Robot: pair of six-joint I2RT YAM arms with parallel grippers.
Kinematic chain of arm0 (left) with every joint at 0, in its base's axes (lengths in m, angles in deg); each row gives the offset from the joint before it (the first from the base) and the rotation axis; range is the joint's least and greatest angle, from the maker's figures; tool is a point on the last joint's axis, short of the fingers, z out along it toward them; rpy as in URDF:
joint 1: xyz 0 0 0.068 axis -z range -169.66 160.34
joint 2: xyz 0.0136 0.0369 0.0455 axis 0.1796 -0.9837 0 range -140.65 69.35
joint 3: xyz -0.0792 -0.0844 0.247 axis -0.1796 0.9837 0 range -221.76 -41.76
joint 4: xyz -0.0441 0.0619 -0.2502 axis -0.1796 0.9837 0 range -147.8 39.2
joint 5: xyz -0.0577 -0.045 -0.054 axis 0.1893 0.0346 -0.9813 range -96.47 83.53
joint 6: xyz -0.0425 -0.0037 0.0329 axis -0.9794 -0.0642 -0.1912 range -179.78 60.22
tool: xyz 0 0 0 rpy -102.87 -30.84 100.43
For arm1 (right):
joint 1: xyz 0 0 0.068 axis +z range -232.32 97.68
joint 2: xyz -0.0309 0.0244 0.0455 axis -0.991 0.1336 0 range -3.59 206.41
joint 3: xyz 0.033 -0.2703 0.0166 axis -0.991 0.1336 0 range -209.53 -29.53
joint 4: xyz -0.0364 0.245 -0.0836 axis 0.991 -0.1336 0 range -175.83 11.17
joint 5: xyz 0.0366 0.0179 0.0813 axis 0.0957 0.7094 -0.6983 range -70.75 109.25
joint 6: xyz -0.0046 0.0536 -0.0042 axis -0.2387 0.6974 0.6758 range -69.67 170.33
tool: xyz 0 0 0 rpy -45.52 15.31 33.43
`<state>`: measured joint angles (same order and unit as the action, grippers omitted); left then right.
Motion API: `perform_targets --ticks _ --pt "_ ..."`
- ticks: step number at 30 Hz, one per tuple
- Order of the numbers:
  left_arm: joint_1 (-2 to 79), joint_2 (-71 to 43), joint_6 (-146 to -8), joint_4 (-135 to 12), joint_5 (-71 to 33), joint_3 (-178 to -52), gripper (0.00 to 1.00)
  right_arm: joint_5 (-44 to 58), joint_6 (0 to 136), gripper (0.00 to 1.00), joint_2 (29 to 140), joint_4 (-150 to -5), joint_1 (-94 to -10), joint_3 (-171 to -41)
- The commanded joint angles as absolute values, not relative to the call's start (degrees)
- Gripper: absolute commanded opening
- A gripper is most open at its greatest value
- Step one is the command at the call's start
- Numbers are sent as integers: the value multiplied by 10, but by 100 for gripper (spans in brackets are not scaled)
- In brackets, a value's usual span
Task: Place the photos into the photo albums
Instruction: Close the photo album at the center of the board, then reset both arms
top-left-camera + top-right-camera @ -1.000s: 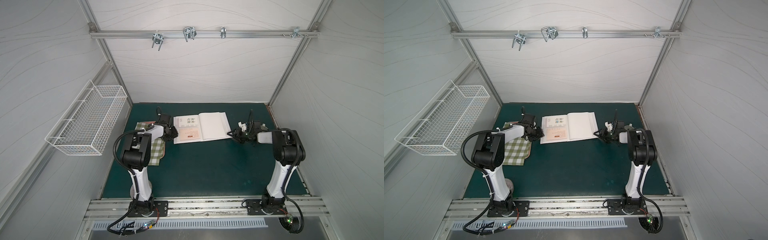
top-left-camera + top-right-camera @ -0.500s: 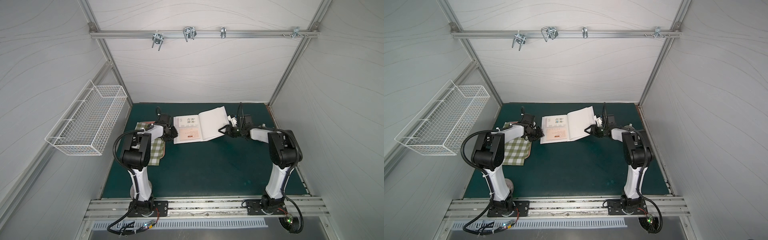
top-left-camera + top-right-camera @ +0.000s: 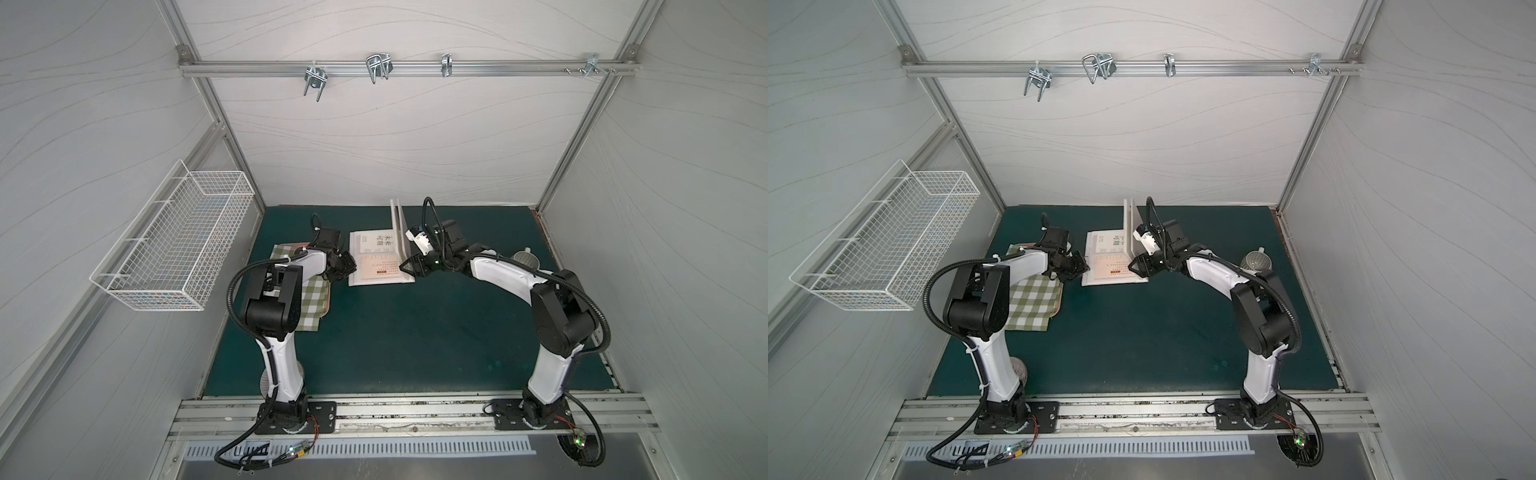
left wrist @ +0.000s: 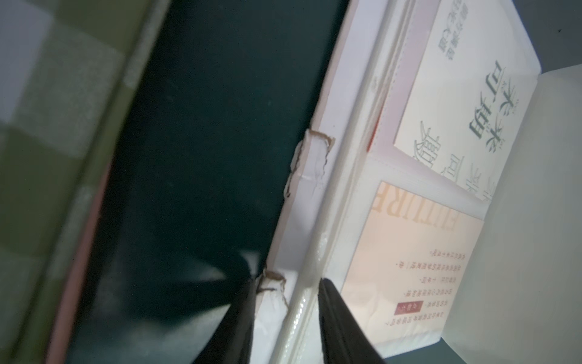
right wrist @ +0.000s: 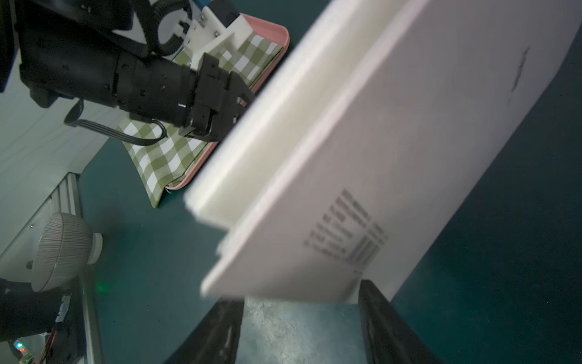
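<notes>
- Left claw [image 4: 285, 283] is part open at the photo album's outer edge. The cream card [image 4: 409, 268] sits sleeved just past its tip, the white card [image 4: 466, 94] farther on.
- Right claw [image 5: 297, 292] gapes; the album's back cover [image 5: 393, 141] stands tilted up just ahead of it.
- Checked cloth [image 4: 47, 126] lies on the left claw's other side.

one album [image 3: 400, 237], two photos [image 3: 376, 242], two bowls [image 3: 525, 261], one basket [image 3: 174, 241]

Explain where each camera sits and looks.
Top views: high in front, looking down on left arm, right arm, dark green mat, white photo album.
Left wrist: on left arm; left gripper is part open at the album's edge.
Right wrist: on right arm; open right gripper faces album's barcoded cover, left arm beyond.
Shared: all show the album.
</notes>
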<state>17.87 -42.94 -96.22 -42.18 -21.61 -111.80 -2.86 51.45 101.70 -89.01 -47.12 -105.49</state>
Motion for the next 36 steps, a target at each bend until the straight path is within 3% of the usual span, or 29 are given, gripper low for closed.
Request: perform_targets --ticks 1,11,15,18,21,26,29,36 --pt "182 -462 -976 -429 -233 -1105 37 21 467 73 1034 -941 -452 -1075" --pt "158 -342 -1010 -444 -174 -1047 38 6 502 74 958 -903 -430 -1051" --pt "157 -248 -992 -437 -102 -1019 39 94 519 74 879 -904 -437 -1017" --pt "167 -170 -962 -472 -44 -971 40 192 553 73 805 -925 -493 -981" --pt "190 -99 -884 -528 51 -909 42 220 568 72 736 -920 -605 -919" --pt "199 -37 -722 -758 139 -767 44 270 540 76 724 -843 -756 -791" --pt "198 -40 -675 -893 158 -707 43 295 536 77 790 -770 -791 -738" --pt "190 -24 -615 -789 57 -723 41 196 514 77 843 -544 -801 -654"
